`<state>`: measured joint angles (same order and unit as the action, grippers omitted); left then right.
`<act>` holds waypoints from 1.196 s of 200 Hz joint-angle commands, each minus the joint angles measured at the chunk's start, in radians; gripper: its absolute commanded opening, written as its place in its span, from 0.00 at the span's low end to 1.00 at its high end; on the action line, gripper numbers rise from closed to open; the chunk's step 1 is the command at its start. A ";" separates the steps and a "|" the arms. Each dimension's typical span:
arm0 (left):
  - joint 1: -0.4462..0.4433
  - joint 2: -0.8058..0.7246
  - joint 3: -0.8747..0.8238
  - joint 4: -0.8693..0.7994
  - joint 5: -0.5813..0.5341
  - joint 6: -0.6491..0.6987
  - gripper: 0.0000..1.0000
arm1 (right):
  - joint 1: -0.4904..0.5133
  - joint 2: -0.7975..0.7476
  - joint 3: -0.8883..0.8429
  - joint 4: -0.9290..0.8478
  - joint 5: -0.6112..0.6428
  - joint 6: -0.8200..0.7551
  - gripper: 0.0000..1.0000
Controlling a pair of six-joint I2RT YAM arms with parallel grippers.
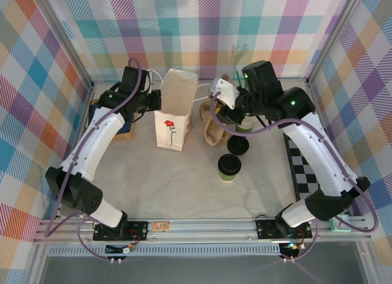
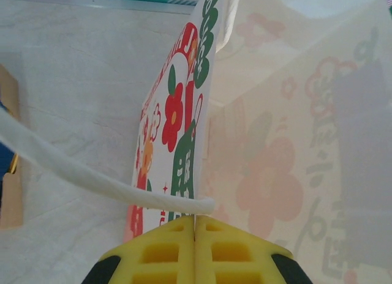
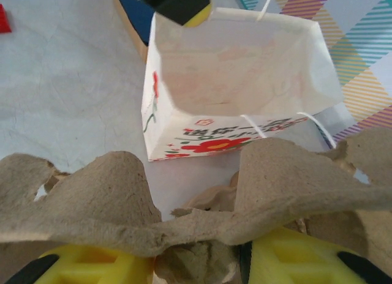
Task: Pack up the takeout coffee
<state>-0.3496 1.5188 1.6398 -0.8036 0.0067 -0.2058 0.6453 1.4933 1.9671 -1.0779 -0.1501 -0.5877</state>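
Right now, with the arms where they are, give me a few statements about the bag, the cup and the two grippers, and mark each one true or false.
1. The left gripper is shut on an edge of the white paper bag. True.
2. The white paper bag lies flat on its side. False: it stands upright with its mouth open.
3. The right gripper holds the pulp cup carrier. True.
4. The lidded green cup sits inside the bag. False: it stands on the table, and the bag looks empty from the right wrist view.
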 commanded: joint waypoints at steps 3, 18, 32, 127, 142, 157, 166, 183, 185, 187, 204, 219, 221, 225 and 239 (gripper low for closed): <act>-0.044 -0.094 -0.006 -0.097 -0.089 0.038 0.00 | 0.014 0.044 0.091 -0.063 -0.045 0.058 0.39; -0.066 -0.142 -0.025 -0.134 -0.124 0.042 0.00 | 0.021 0.071 0.142 -0.079 -0.069 0.082 0.38; -0.087 -0.199 -0.066 -0.151 -0.164 0.039 0.00 | 0.031 0.094 0.187 -0.084 -0.087 0.110 0.37; -0.270 -0.377 -0.198 -0.283 -0.401 0.042 0.00 | 0.143 0.317 0.493 -0.209 -0.054 0.240 0.34; -0.293 -0.381 -0.195 -0.293 -0.415 0.036 0.00 | 0.170 0.359 0.527 -0.229 -0.025 0.269 0.33; -0.315 -0.387 -0.198 -0.294 -0.435 0.027 0.00 | 0.191 0.395 0.545 -0.242 -0.013 0.304 0.31; -0.328 -0.388 -0.201 -0.293 -0.446 0.023 0.00 | 0.202 0.410 0.542 -0.241 -0.011 0.317 0.29; -0.348 -0.388 -0.215 -0.287 -0.461 0.015 0.00 | 0.215 0.438 0.548 -0.244 -0.016 0.315 0.30; -0.349 -0.388 -0.217 -0.287 -0.463 0.014 0.00 | 0.215 0.440 0.549 -0.243 -0.018 0.315 0.30; -0.350 -0.389 -0.219 -0.286 -0.464 0.013 0.00 | 0.215 0.442 0.549 -0.243 -0.020 0.315 0.30; -0.362 -0.393 -0.235 -0.281 -0.468 0.007 0.00 | 0.215 0.456 0.554 -0.242 -0.020 0.299 0.31; -0.374 -0.402 -0.250 -0.273 -0.476 0.002 0.00 | 0.215 0.464 0.554 -0.243 -0.024 0.273 0.32; -0.374 -0.402 -0.253 -0.272 -0.477 0.002 0.00 | 0.215 0.465 0.554 -0.243 -0.023 0.272 0.32; -0.376 -0.404 -0.257 -0.270 -0.480 0.002 0.00 | 0.215 0.468 0.554 -0.243 -0.022 0.269 0.32; -0.383 -0.406 -0.262 -0.269 -0.487 -0.002 0.00 | 0.215 0.474 0.554 -0.241 -0.030 0.272 0.32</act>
<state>-0.7158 1.1400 1.3914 -1.0718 -0.4400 -0.1928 0.8589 1.9675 2.4897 -1.3041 -0.1677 -0.3042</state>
